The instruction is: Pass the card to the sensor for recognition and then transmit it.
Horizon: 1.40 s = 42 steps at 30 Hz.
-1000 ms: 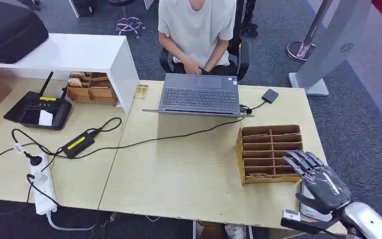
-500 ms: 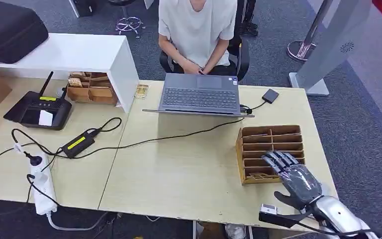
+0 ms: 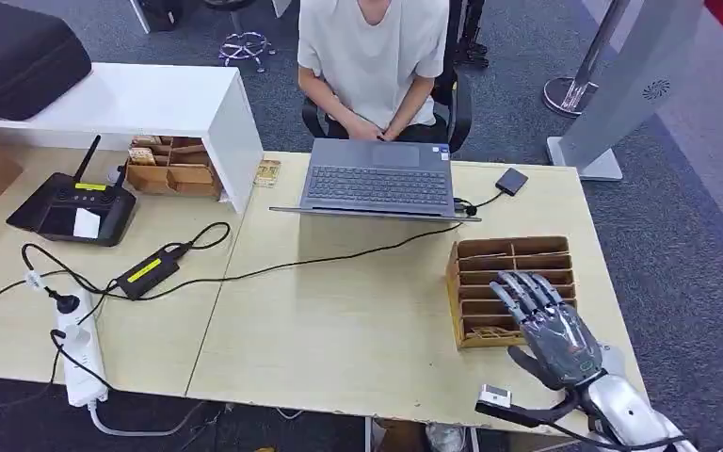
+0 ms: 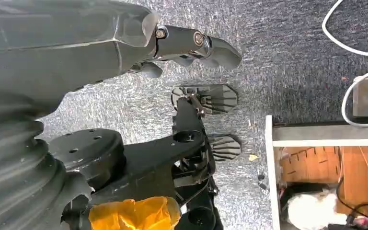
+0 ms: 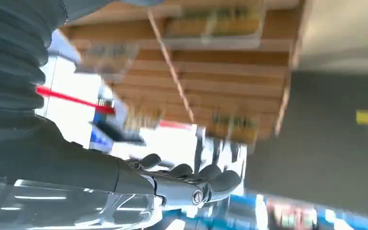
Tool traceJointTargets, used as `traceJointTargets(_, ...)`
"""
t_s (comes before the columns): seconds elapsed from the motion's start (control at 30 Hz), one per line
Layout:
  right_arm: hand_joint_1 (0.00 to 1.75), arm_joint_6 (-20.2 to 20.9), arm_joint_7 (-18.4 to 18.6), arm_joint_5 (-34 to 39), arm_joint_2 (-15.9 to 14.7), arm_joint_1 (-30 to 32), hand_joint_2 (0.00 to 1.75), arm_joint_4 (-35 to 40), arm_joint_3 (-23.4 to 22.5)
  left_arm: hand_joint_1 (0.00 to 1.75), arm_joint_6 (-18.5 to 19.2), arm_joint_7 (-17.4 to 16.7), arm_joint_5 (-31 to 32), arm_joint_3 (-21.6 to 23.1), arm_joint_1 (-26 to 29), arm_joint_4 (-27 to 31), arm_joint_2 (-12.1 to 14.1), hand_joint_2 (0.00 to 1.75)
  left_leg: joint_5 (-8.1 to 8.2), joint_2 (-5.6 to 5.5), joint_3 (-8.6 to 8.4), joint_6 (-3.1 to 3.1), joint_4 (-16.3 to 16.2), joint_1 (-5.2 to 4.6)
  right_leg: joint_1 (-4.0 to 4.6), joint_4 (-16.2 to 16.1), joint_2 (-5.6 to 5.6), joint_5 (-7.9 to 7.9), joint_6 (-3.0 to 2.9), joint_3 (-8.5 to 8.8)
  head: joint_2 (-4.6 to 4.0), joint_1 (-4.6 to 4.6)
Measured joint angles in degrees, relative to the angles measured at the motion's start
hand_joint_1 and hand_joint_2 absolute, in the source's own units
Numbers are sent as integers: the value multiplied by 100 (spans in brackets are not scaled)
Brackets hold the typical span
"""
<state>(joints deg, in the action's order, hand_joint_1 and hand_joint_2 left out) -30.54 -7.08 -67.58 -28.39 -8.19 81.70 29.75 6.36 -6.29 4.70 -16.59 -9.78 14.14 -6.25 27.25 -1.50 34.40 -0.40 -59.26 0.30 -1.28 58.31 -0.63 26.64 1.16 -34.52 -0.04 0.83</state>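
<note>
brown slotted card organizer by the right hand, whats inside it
The brown slotted cardboard organizer has mostly bare slots; something light lies in its nearest left slot, too small to identify. The right hand, spread above, covers its near right corner.

The right hand [image 3: 551, 330] covers the near right corner of the slotted wooden box [image 3: 508, 273] at the lower right of the head view, so what lies in those slots cannot be told. Its arm is cut off by the bottom edge. The right wrist view is badly blurred: the box's dividers [image 5: 182, 91] smear across the upper half, and the white, red and blue shapes below them cannot be made out. The person [image 3: 374, 56] at the top centre is cut off at the neck by the top edge. The black case [image 3: 14, 56] at the upper left runs off the left edge.
</note>
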Motion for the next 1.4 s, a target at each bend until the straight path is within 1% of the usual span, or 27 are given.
traceJointTargets(0.1, 0, -404, 98, -232, 70, 83, 175, 116, -116, 0, 9, -11, 2, 0, 1, 0, -13, 175, 0, 1, 0, 0, 0, 0, 0, 0, 0, 0, 0, 0, 0, 2)
traceJointTargets(0.17, 0, -498, 100, -275, 98, 140, 175, 188, -170, 0, 22, -11, 4, 0, 1, 0, -13, 175, 0, 2, 0, 0, 0, 0, 0, 0, -1, 0, 0, 0, 0, 0)
traceJointTargets(0.57, 0, -482, 140, -452, 173, 234, 175, 240, -275, 0, 42, -20, 22, 0, 2, 0, -11, 175, 0, 1, 0, 0, 0, 0, 0, 0, -1, 0, 0, 1, 0, 2)
traceJointTargets(0.8, 0, -478, 266, -566, 173, 116, 175, -253, -439, 0, 50, -26, 98, 0, 0, 0, -11, 175, 0, 1, 0, 0, 0, -1, -1, -1, -1, 0, 0, 1, 0, 2)
traceJointTargets(1.07, 0, -478, 354, -703, 166, -96, 175, -914, -800, 0, 59, -26, 177, 0, 1, 0, -11, 175, 0, 0, 1, 0, 0, -1, -1, -1, 0, 0, 0, 1, 0, 2)
traceJointTargets(1.4, 0, -474, 374, -747, 162, -253, 175, -1226, -957, 0, 63, -26, 199, 0, 0, 0, -11, 175, 0, 2, 0, 0, 0, 0, 0, -1, -1, 0, 0, 1, 0, 0)
